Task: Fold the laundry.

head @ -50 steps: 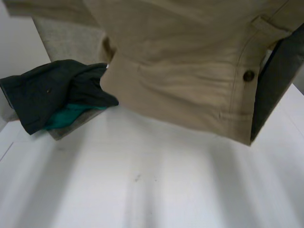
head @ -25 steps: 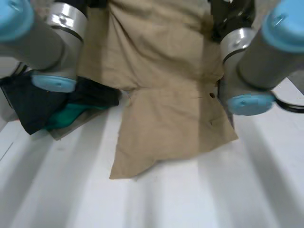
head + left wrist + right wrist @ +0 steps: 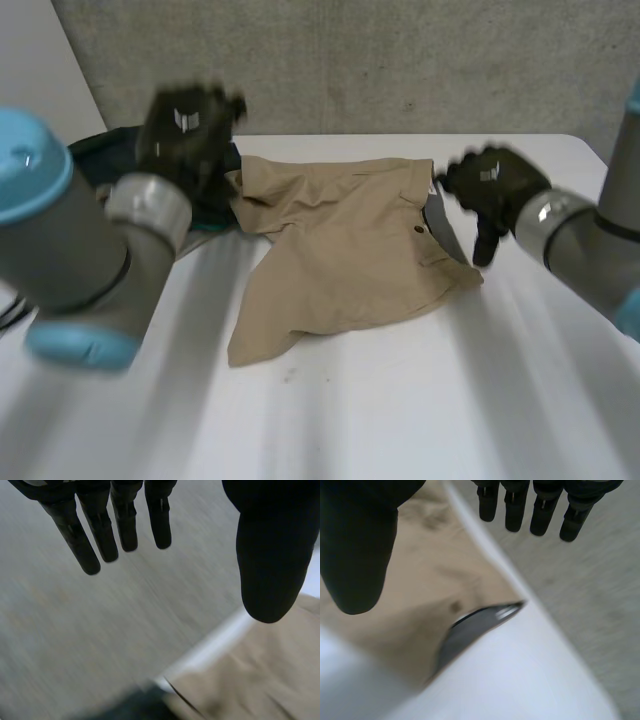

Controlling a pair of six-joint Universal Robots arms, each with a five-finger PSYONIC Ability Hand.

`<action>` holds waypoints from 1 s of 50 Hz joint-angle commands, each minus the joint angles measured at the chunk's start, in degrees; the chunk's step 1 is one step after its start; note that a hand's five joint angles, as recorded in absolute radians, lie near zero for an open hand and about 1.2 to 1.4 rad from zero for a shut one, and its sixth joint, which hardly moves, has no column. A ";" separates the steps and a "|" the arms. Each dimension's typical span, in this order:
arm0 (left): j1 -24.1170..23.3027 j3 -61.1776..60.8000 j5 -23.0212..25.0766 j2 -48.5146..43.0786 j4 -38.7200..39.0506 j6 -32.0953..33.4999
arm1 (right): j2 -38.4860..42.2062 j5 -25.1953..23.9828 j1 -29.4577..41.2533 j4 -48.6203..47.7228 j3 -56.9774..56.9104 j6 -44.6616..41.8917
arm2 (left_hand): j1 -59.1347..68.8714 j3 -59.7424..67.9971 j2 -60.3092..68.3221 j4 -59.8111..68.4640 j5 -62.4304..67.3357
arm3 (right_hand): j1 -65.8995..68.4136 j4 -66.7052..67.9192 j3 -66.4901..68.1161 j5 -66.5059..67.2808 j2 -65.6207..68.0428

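A pair of tan shorts [image 3: 340,245] lies spread on the white table [image 3: 400,400], waistband toward the right, a dark lining showing at its right side [image 3: 440,225]. My left hand [image 3: 190,130] hovers above the shorts' left end, fingers [image 3: 100,530] straight and apart from the thumb, holding nothing. My right hand [image 3: 495,190] hangs just right of the shorts' right edge, fingers [image 3: 540,510] straight, thumb spread, empty. In the wrist views the tan cloth [image 3: 260,680] [image 3: 425,580] lies below each palm, untouched.
A heap of dark green and teal clothes [image 3: 100,165] sits at the table's far left, partly behind my left arm. A grey wall [image 3: 350,60] stands behind the table. Bare white tabletop stretches in front of the shorts.
The shorts, held up close to the camera a second ago, have dropped onto the table. Both hands let go and opened, and both arms have drawn back and apart.
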 commanded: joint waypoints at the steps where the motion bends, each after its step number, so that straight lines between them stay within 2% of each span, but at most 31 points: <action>1: -0.01 -12.02 0.59 3.49 -12.04 -10.80 | 1.08 -6.17 -2.41 -2.58 7.94 -2.73 | 9.17 10.27 10.21 10.05 9.96 | 10.78 10.52 10.31 10.20 10.33; 3: 0.51 -14.39 0.94 3.22 -13.71 -15.80 | 3.09 -8.11 -2.50 -7.41 9.35 -3.34 | 7.33 8.44 8.38 8.22 8.12 | 14.99 14.73 14.52 14.41 14.54; 7: 2.36 -17.30 1.64 2.26 -14.07 -20.83 | 8.01 -8.99 -2.59 -13.66 8.91 -3.61 | -3.11 -2.00 -2.06 -2.22 -2.32 | 17.86 17.60 17.39 17.27 17.41; 16: 4.56 -17.57 6.12 -6.09 -12.85 -21.90 | 16.72 -8.64 -2.68 -15.77 4.70 -5.80 | -0.44 0.66 0.61 0.44 0.35 | 21.39 21.13 20.91 20.80 20.93; 21: 4.56 -15.64 6.30 -8.29 -12.32 -21.46 | 19.80 -8.64 -2.59 -15.86 2.41 -8.79 | 0.92 2.03 1.97 1.81 1.71 | 25.75 25.49 25.27 25.16 25.30; 22: 4.56 -15.29 6.30 -8.55 -12.32 -21.46 | 20.15 -8.64 -2.59 -16.04 2.15 -8.88 | 1.92 3.03 2.97 2.81 2.71 | 29.10 28.84 28.62 28.51 28.65; 24: 4.47 -14.24 6.21 -9.34 -11.79 -21.63 | 20.59 -8.38 -2.59 -16.83 1.27 -8.79 | 6.78 7.88 7.82 7.66 7.57 | 51.41 51.15 50.94 50.83 50.96; 26: 4.30 -13.62 6.13 -10.31 -11.00 -21.37 | 20.42 -8.29 -2.68 -17.62 1.09 -8.62 | 12.00 13.10 13.04 12.88 12.79 | 65.51 65.25 65.04 64.93 65.06; 28: 3.86 -12.65 6.04 -11.27 -9.34 -21.11 | 19.89 -7.94 -2.68 -18.67 1.09 -8.35 | 24.89 26.00 25.94 25.78 25.68 | 65.58 65.31 65.10 64.99 65.12; 31: 3.42 -11.77 5.95 -11.98 -8.28 -21.02 | 18.49 -6.98 -2.50 -19.20 2.22 -8.09 | 35.87 36.97 36.91 36.75 36.66 | 65.58 65.31 65.10 64.99 65.12; 32: 3.07 -11.07 5.95 -12.59 -8.01 -21.02 | 17.87 -6.80 -2.50 -19.20 2.58 -8.09 | 48.24 49.34 49.28 49.12 49.03 | 65.58 65.31 65.10 64.99 65.12; 34: 2.46 -10.28 6.04 -13.30 -8.01 -21.02 | 16.56 -6.36 -2.50 -19.11 3.37 -8.00 | 56.06 57.16 57.10 56.94 56.85 | 65.58 65.31 65.10 64.99 65.12; 41: -1.24 -6.41 5.25 -13.13 -9.68 -20.93 | 10.23 -5.66 -3.12 -18.33 7.50 -8.09 | 56.08 57.18 57.12 56.96 56.87 | 65.58 65.31 65.10 64.99 65.12; 46: 0.25 -6.58 3.05 -1.54 -13.10 -20.40 | 3.56 -4.69 -4.70 -13.76 10.66 -8.00 | 56.08 57.18 57.12 56.96 56.87 | 65.58 65.31 65.10 64.99 65.12; 50: 2.62 -6.41 3.05 6.46 -14.86 -17.25 | -3.74 -4.51 -5.23 -9.37 11.72 -8.00 | 56.08 57.18 57.12 56.96 56.87 | 65.58 65.31 65.10 64.99 65.12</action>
